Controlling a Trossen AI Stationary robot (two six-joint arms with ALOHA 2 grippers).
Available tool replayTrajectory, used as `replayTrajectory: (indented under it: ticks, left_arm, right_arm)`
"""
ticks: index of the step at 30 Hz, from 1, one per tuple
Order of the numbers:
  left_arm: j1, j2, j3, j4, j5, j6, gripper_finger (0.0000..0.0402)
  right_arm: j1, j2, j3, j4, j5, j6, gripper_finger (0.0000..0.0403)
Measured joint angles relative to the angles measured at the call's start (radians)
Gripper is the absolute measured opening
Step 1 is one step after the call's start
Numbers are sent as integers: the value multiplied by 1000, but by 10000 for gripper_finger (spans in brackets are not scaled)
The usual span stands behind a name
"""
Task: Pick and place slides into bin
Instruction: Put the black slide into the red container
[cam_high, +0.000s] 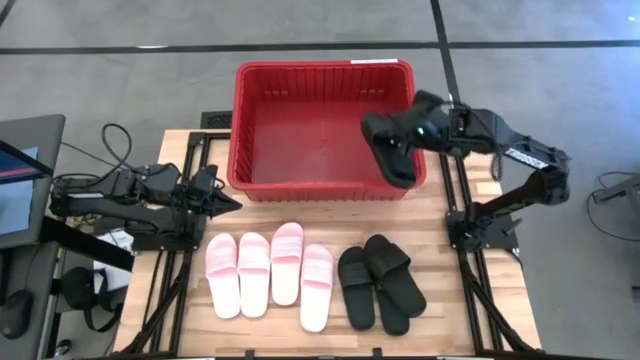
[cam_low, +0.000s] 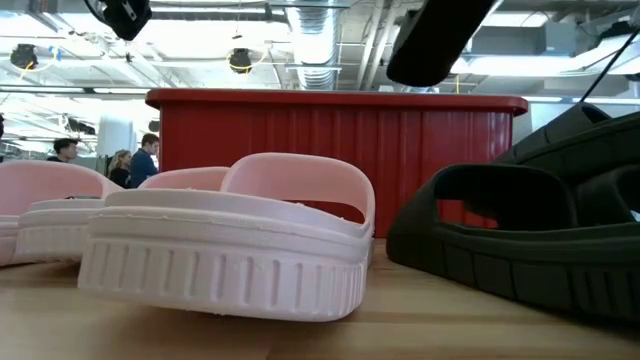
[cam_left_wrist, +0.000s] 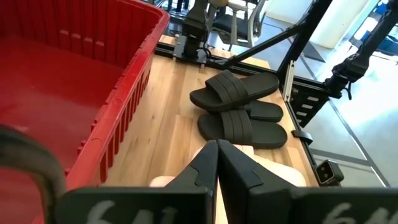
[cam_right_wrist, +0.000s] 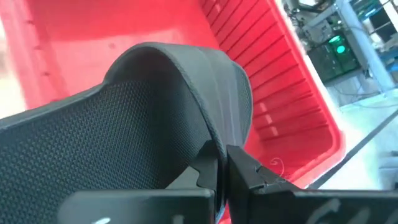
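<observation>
The red bin (cam_high: 262, 150) stands at the table's far middle. My right gripper (cam_high: 412, 133) is shut on a black slide (cam_high: 392, 150) held over the bin's right part; the slide also shows in the right wrist view (cam_right_wrist: 124, 124) and at the top of the low view (cam_low: 440, 40). Several pale pink slides (cam_high: 268, 272), side by side, and three black slides, one partly on top of another, lie soles down on the near part of the table. My left gripper (cam_high: 232, 203) is shut and empty by the bin's near left corner. My right gripper pinches the black slide's wide strap at its edge (cam_right_wrist: 214, 140) between its two fingers. The fingers come from the table's right side, slanting down. The slide is lifted clear and tilted above the bin's floor, with its footbed (cam_right_wrist: 74, 143) turned toward the wrist camera.
The bin's right wall (cam_right_wrist: 280, 99) is close beside the held slide. Bare wood lies between the bin and the rows of slides (cam_left_wrist: 168, 130). Arm frames run along both table sides (cam_high: 470, 230). People stand in the room behind the table (cam_low: 140, 160).
</observation>
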Motion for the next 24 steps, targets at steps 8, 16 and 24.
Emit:
replayTrajectory:
  ticks: [8,16,24]
  left_arm:
    - [0,0,0,17,-3,1,0]
    - [0,0,0,36,-16,2,0]
    - [0,0,0,36,-36,3,0]
  right_arm:
    - [-180,100,-1,72,-118,-179,1]
    - [-317,192,-2,138,-193,-296,1]
    - [-411,287,-2,190,-219,-358,1]
